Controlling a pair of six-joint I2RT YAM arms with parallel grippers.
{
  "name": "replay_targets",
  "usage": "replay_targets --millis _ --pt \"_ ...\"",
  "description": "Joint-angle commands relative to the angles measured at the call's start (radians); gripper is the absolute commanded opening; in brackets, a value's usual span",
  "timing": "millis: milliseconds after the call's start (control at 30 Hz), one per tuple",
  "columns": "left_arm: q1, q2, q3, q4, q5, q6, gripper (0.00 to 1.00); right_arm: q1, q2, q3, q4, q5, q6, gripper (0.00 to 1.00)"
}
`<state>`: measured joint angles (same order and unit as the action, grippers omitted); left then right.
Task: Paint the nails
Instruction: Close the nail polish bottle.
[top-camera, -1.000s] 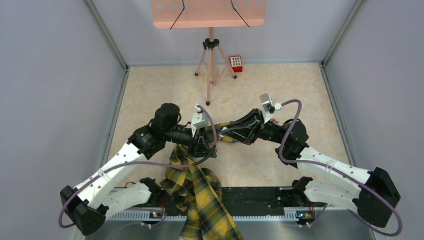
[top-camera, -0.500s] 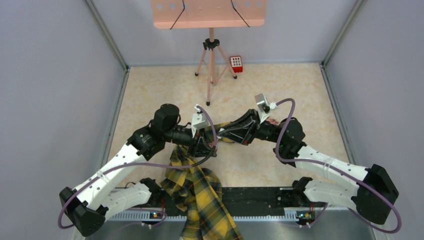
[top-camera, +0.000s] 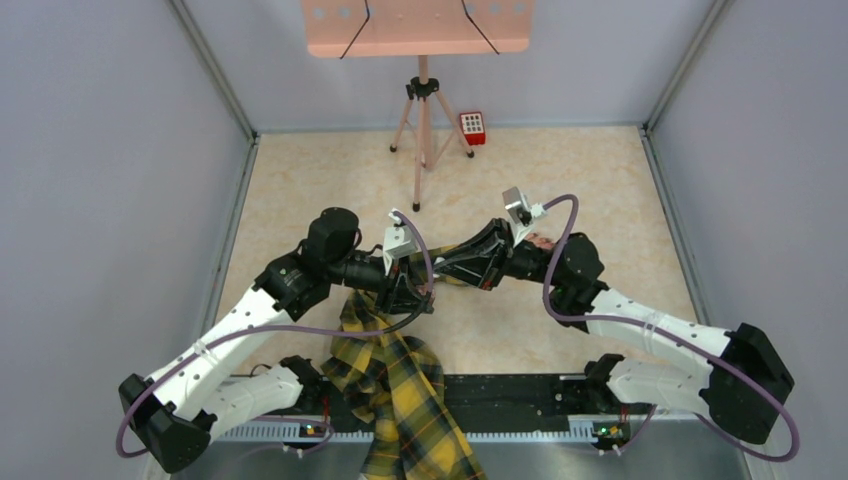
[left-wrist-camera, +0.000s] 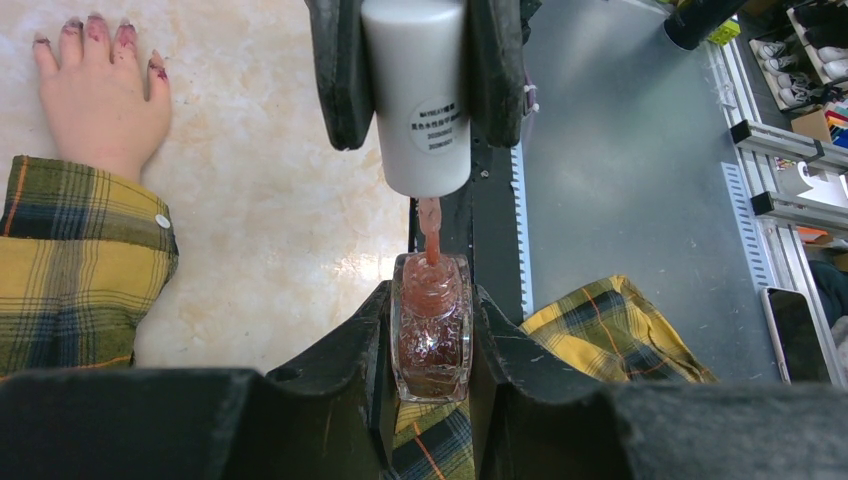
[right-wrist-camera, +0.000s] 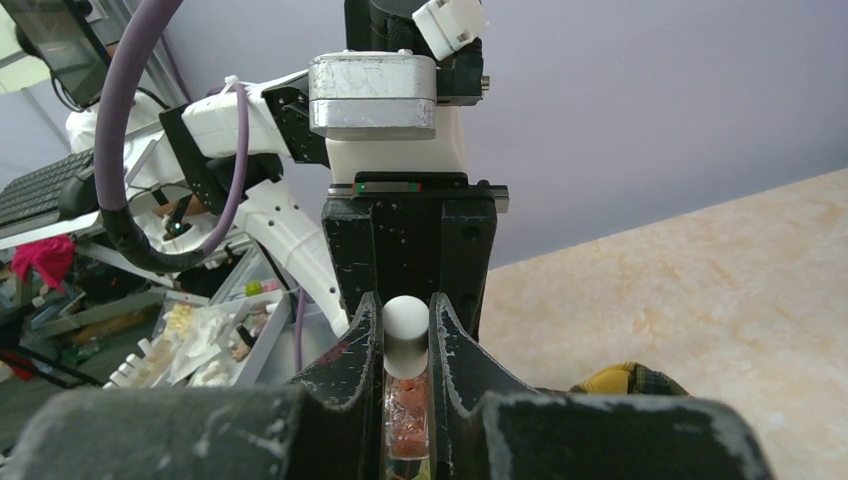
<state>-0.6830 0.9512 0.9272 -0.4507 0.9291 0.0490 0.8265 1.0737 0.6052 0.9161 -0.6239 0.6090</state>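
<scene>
Left jaws clamp the polish bottle (left-wrist-camera: 431, 340), right jaws its cap (left-wrist-camera: 415, 90); tilted withdrawal may scrape the brush (left-wrist-camera: 430, 225) on the bottle's neck, dripping polish onto the sleeve (left-wrist-camera: 610, 325) beneath.

Near the top edge of the left wrist view: fingertips of the mannequin hand (left-wrist-camera: 100, 95), nails fully in frame, the paint visibly smudged. Sleeve (left-wrist-camera: 75, 260) cut by the left edge. Top of the white cap (left-wrist-camera: 415, 80) out of frame. Can't read the label (left-wrist-camera: 438, 125) print. Brush tip sunk in the polish bottle (left-wrist-camera: 430, 345), not visible. Bottle base buried between left gripper (left-wrist-camera: 432, 295) fingers.

Top view: hand almost wholly under the right arm, bottle likewise. Pink board (top-camera: 415, 25) cropped at top.

Right wrist view: blurred clutter at left, bottle mostly masked by right gripper (right-wrist-camera: 403, 302) fingers.
</scene>
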Motion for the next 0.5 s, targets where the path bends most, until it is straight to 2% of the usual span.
replay_targets --millis 0,467 --pt "-0.004 -0.018 0.001 0.021 0.012 0.008 0.0 0.018 -0.001 0.054 0.025 -0.005 -0.022 0.0" --pt "-0.006 -0.021 -0.001 0.021 0.008 0.01 0.0 0.025 0.006 0.064 -0.003 -0.014 -0.034 0.0"
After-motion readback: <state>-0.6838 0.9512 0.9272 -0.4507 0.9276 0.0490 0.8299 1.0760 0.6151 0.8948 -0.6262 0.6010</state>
